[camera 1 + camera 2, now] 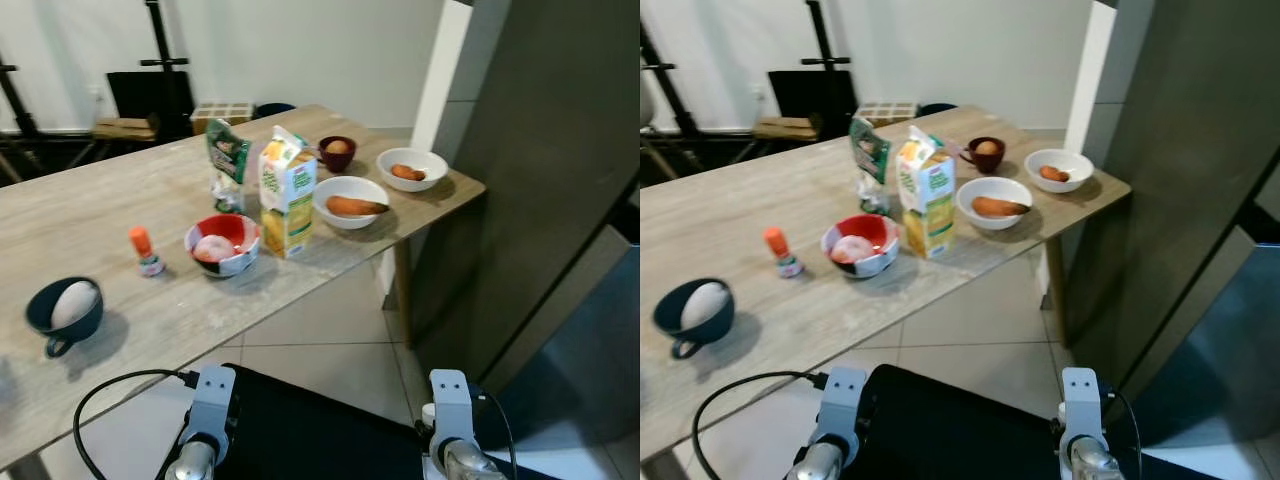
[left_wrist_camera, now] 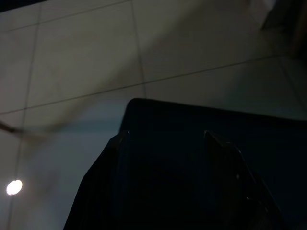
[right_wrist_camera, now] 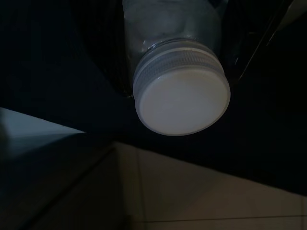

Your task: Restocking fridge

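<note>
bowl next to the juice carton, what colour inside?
Red inside the bowl, best in left eye view.

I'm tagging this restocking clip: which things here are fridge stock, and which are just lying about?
Likely for the job:
white-capped bottle between the right gripper's fingers
juice carton
two white bowls with carrots
brown bowl with an egg
dark cup with an egg
red bowl
green packet

Probably lying about:
small orange-capped bottle
box behind the table

Both silver arms low beside the torso, right hand (image 3: 177, 52) clamped around a white-capped bottle (image 3: 180, 96).
</note>
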Available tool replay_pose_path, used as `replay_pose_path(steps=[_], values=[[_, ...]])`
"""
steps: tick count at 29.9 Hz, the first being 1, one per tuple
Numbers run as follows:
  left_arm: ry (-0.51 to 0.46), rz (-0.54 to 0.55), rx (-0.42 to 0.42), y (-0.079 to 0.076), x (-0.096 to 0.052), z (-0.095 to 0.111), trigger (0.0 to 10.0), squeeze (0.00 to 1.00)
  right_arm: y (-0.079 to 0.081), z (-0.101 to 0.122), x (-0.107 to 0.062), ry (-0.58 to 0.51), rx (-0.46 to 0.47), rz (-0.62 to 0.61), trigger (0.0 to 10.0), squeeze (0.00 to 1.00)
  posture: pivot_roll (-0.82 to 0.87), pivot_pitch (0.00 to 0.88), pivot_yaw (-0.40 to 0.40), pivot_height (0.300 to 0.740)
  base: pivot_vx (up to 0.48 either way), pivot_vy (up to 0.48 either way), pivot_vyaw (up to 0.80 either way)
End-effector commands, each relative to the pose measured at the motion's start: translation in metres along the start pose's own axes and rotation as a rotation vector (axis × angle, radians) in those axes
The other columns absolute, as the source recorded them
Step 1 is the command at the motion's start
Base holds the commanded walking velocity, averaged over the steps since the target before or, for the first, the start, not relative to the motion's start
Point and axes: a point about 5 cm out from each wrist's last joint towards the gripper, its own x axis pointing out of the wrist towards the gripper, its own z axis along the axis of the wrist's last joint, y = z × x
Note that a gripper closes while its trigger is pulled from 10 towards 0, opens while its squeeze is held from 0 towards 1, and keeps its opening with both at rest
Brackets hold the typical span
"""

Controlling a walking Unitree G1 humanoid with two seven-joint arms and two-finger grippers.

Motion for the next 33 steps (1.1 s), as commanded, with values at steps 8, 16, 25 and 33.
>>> replay_pose_path(steps=[8, 16, 25, 33], values=[[0.023, -0.038, 0.005, -0.0048, -0.0032, -0.0066, 10.0, 0.0, -0.0016, -0.0009, -0.0003, -0.003, -0.004, -0.003, 10.0, 0.0, -0.08, 0.005, -0.003, 0.74, 0.0, 0.0, -0.67], [0.02, -0.065, 0.019, -0.0085, -0.0029, -0.0056, 10.0, 0.0, -0.0038, -0.0063, -0.0014, 0.012, -0.014, -0.005, 10.0, 0.0, -0.09, 0.006, -0.001, 0.74, 0.0, 0.0, 0.0], [0.02, -0.079, 0.008, -0.0114, -0.0015, -0.0035, 10.0, 0.0, -0.0028, -0.0046, -0.0011, 0.006, -0.013, -0.005, 10.0, 0.0, -0.09, 0.012, -0.002, 0.74, 0.0, 0.0, 0.0], [0.027, -0.071, -0.005, -0.009, -0.0008, -0.0033, 10.0, 0.0, -0.0014, -0.0024, -0.0007, 0.001, -0.02, -0.002, 10.0, 0.0, -0.09, 0.021, -0.004, 0.74, 0.0, 0.0, 0.0]])
